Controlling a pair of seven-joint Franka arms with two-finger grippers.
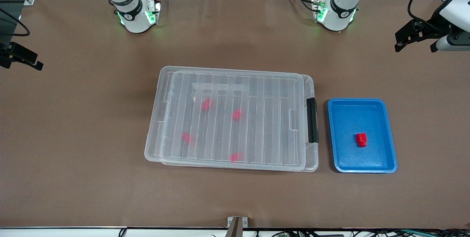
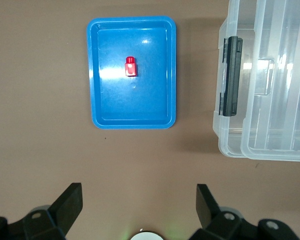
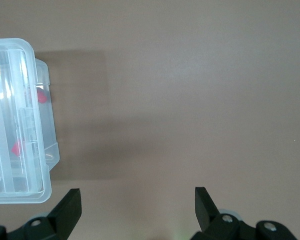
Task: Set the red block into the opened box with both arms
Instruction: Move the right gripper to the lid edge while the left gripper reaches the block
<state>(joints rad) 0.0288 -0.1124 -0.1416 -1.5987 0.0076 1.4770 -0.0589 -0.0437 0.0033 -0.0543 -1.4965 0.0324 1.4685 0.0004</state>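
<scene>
Red block (image 1: pixel 361 139): small, bright, squarish with a narrower stub, lying alone in the blue tray (image 1: pixel 390 134), well clear of its rims. At the tray's nine o'clock, just beside it, stands the box (image 1: pixel 163 127), its ribbed lid (image 1: pixel 257 83) on and the black latch (image 1: pixel 311 120) facing the tray; four red pieces show inside. Left gripper (image 2: pixel 138 201) and right gripper (image 3: pixel 137 200) hang high over bare table (image 1: pixel 73 119), fingers apart, holding nothing.

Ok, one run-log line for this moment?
box: lid on | red block: in blue tray | left gripper: open, over table | right gripper: open, over table
</scene>
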